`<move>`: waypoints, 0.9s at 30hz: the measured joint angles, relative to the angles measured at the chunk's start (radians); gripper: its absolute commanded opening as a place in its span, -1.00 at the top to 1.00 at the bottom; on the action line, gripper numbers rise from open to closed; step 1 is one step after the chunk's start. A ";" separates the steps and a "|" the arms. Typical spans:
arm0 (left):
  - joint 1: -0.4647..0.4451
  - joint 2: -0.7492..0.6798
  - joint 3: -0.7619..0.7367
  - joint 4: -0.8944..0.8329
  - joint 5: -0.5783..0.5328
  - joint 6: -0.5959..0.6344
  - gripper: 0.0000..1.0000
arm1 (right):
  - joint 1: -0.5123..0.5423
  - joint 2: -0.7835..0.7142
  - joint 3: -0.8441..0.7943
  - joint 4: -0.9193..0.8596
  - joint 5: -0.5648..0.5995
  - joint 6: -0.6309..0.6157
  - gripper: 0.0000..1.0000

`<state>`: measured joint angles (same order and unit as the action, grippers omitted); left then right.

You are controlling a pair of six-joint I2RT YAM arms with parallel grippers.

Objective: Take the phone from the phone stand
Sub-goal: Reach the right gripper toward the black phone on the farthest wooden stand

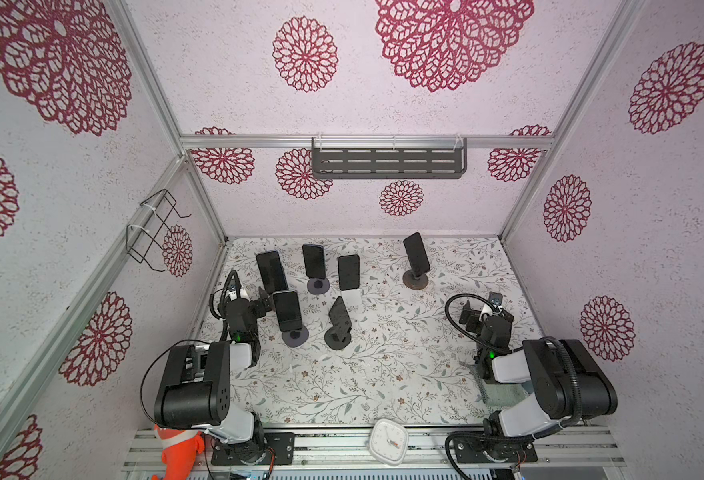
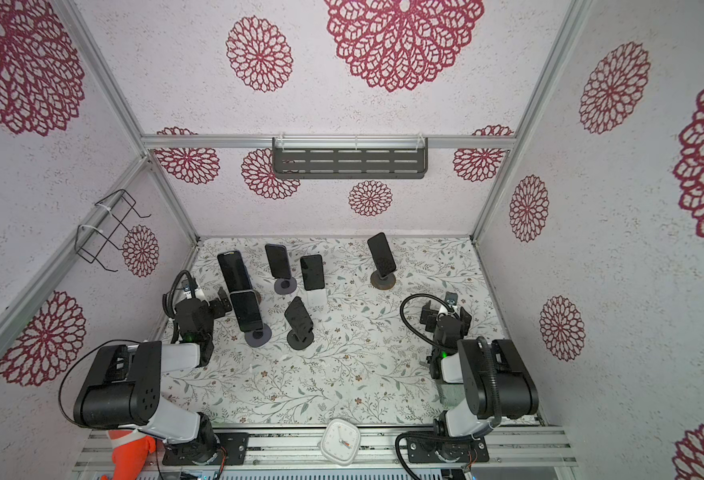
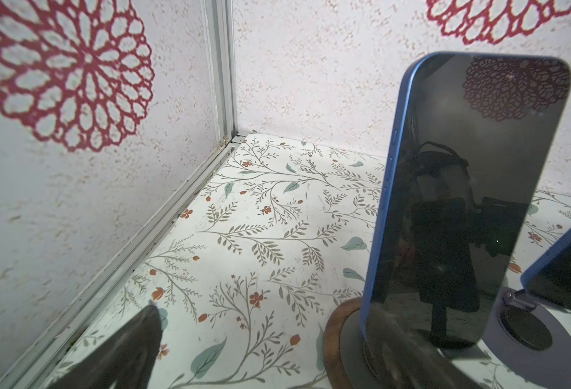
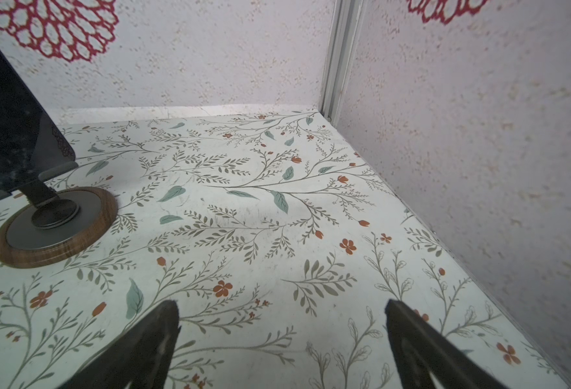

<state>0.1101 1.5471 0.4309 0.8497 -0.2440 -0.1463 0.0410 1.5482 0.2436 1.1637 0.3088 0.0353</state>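
Several dark-screened phones stand upright on stands at the back of the floral table (image 1: 383, 374). My left gripper (image 1: 264, 305) is open beside the front-left phone (image 1: 287, 311), which sits on a grey round stand (image 1: 296, 336). In the left wrist view a blue-edged phone (image 3: 462, 202) on a wood-rimmed stand (image 3: 334, 340) rises just beyond one blurred finger, with nothing between the jaws of the left gripper (image 3: 270, 336). My right gripper (image 4: 282, 323) is open over bare table, apart from the black phone (image 1: 417, 254) on its wood-rimmed stand (image 4: 55, 232).
Two other phones (image 1: 315, 261) (image 1: 348, 272) and a black stand (image 1: 339, 322) fill the middle back. The side walls stand close to both arms. A white clock (image 1: 388, 441) and an orange toy (image 1: 180, 451) lie at the front rail. A green cloth (image 1: 504, 395) lies under the right arm.
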 measured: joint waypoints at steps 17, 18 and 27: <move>0.018 -0.193 0.016 -0.182 -0.080 -0.053 -0.95 | -0.011 -0.176 0.137 -0.333 -0.104 -0.007 -0.98; 0.018 -0.225 0.031 -0.222 -0.096 -0.064 -0.95 | -0.012 -0.210 0.179 -0.393 -0.122 -0.011 -0.98; -0.025 -0.520 0.404 -0.790 -0.246 -0.207 -0.95 | -0.012 -0.259 0.598 -0.865 -0.357 -0.072 -0.98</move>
<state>0.0849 1.0267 0.8352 0.0593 -0.4900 -0.3531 0.0288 1.2896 0.8417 0.2985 -0.0483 -0.0364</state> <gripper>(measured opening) 0.976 0.989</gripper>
